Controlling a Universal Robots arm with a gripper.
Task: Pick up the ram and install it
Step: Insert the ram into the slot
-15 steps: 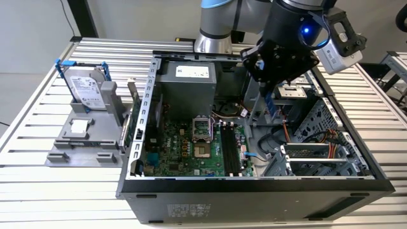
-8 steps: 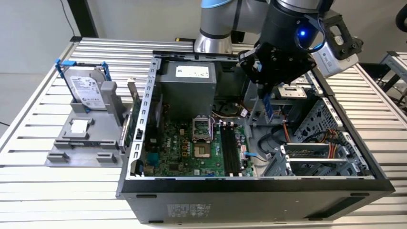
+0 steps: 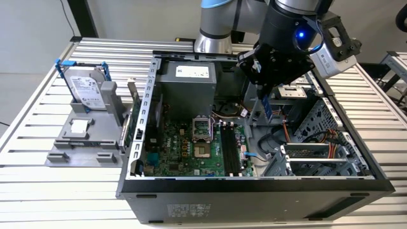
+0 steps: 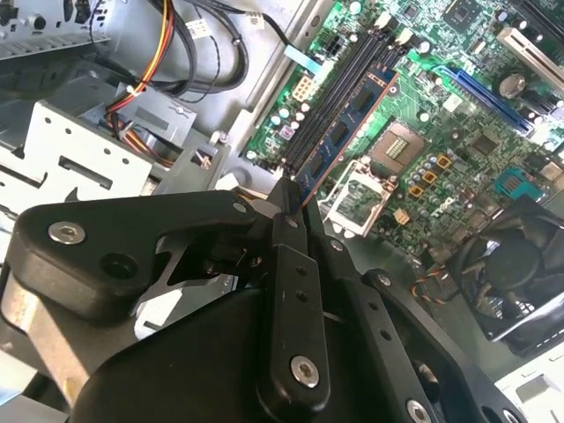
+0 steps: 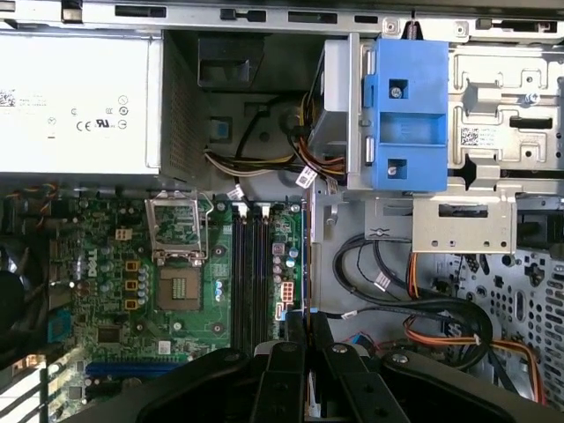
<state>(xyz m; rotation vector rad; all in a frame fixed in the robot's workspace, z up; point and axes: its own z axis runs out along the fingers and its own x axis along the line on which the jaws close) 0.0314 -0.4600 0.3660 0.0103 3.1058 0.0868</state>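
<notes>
My gripper (image 3: 262, 94) hangs over the open computer case (image 3: 137, 143), shut on the ram (image 3: 266, 108). The ram is a thin bluish board with dark chips, pointing down from the fingertips. In the second wrist view the ram (image 4: 352, 119) reaches out from the gripper (image 4: 289, 204) above the motherboard. In the first wrist view I see the ram (image 5: 305, 264) edge-on as a thin line ahead of the gripper (image 5: 300, 319). The black memory slots (image 3: 232, 150) (image 5: 249, 264) lie below it and a little toward the exterior view's left. The ram is held clear of them.
A grey power supply (image 3: 186, 81) sits in the case's back left corner. The CPU socket (image 3: 200, 129) sits beside the slots. Drive cages and orange cables (image 3: 318, 143) crowd the exterior view's right. A hard drive with blue rails (image 3: 86, 88) stands on a grey holder outside the case.
</notes>
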